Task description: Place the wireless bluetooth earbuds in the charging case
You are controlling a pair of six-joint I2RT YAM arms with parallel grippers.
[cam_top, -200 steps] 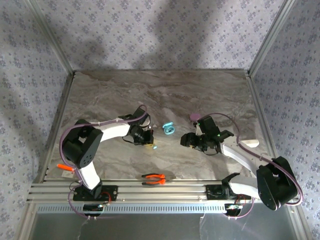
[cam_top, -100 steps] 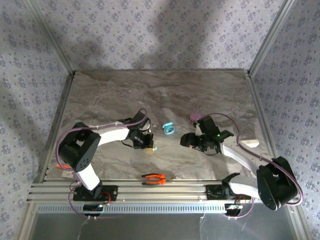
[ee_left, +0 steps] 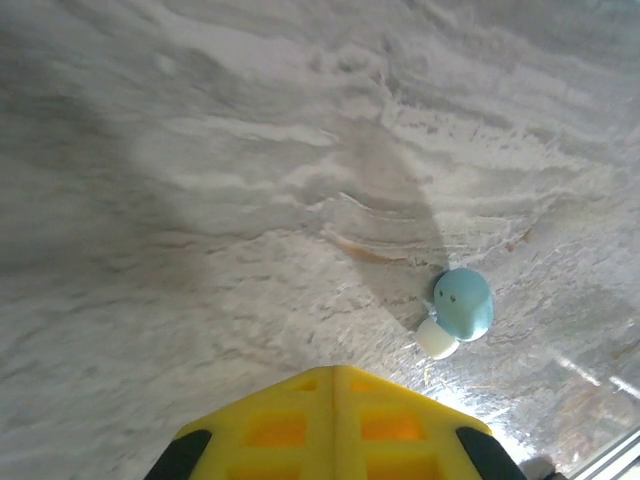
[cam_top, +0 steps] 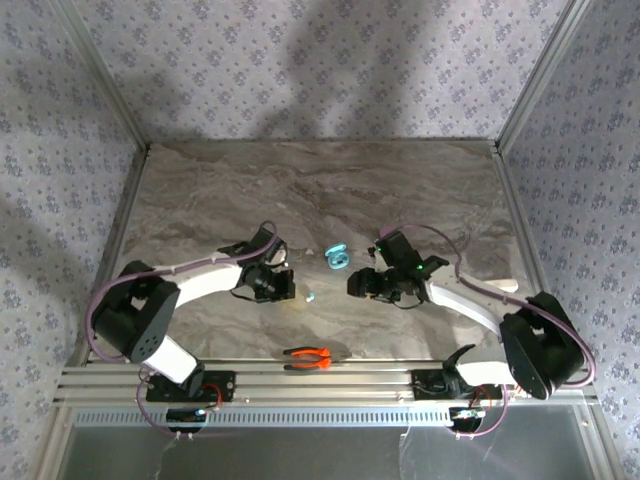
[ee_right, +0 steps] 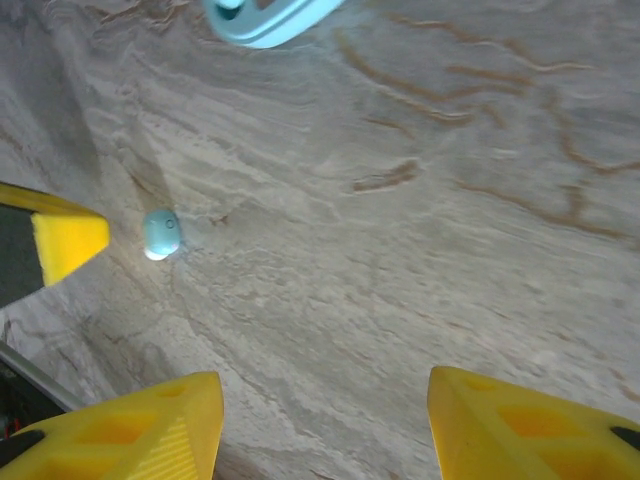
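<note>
- The open teal case (cam_top: 337, 259) sits on the marble desk (cam_top: 300, 190), about midway between the two arms; it also shows at the top edge of the right wrist view (ee_right: 270, 15)
- A teal earbud (cam_top: 310, 296) lies on the desk to the left of the case and nearer the arm bases, apart from the case and not in it
- Seen from the left wrist, this earbud (ee_left: 463, 303) has a white tip and rests flat on the desk
- Left jaws: left of the case, pressed together, with the yellow fingers (ee_left: 290, 430) touching and holding nothing; the earbud is just ahead of them
- Right jaws: right of the case, standing apart, with bare desk between the yellow fingers (ee_right: 130, 430); they hold nothing, and the earbud (ee_right: 161, 233) lies ahead to their left
- Orange-handled pliers (cam_top: 308, 356) lie well nearer than the case, by the desk's near edge
</note>
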